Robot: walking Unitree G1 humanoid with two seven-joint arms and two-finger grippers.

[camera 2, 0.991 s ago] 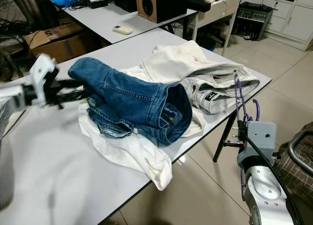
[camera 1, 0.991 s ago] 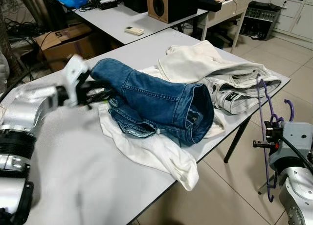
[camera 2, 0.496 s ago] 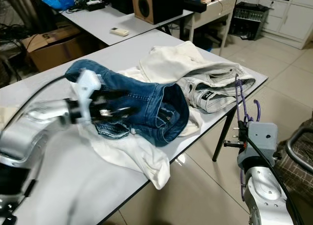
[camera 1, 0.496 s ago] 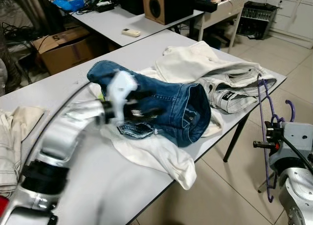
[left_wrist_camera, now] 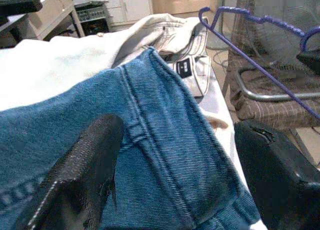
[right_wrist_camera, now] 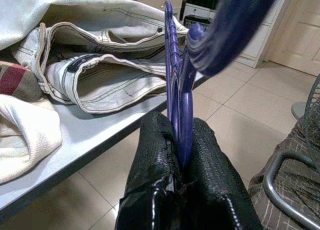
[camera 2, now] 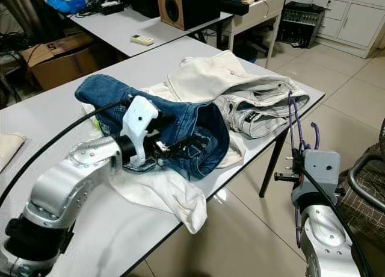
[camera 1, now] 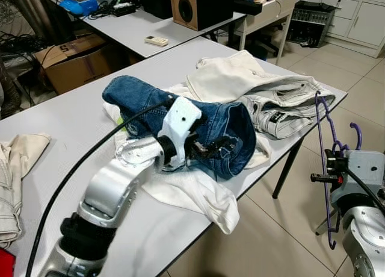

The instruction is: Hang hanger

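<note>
Off the desk's (camera 1: 72, 120) right edge my right claw (right_wrist_camera: 181, 182) pinches the purple hanger (camera 1: 320, 162); my left claw (left_wrist_camera: 175, 170) spreads wide over the blue jeans (camera 1: 198, 123). Hanging remains undone.

Left gripper (camera 1: 218, 149) is open over the blue jeans (camera 1: 198, 123) lying on the desk (camera 1: 72, 117). Right gripper (camera 1: 328, 168), beyond the desk edge, is holding the purple hanger (camera 1: 321, 144) upright.

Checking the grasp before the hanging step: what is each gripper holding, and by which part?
The right gripper pinches the purple hanger on its thin frame. The left gripper is open over the blue jeans, holding nothing.
</note>
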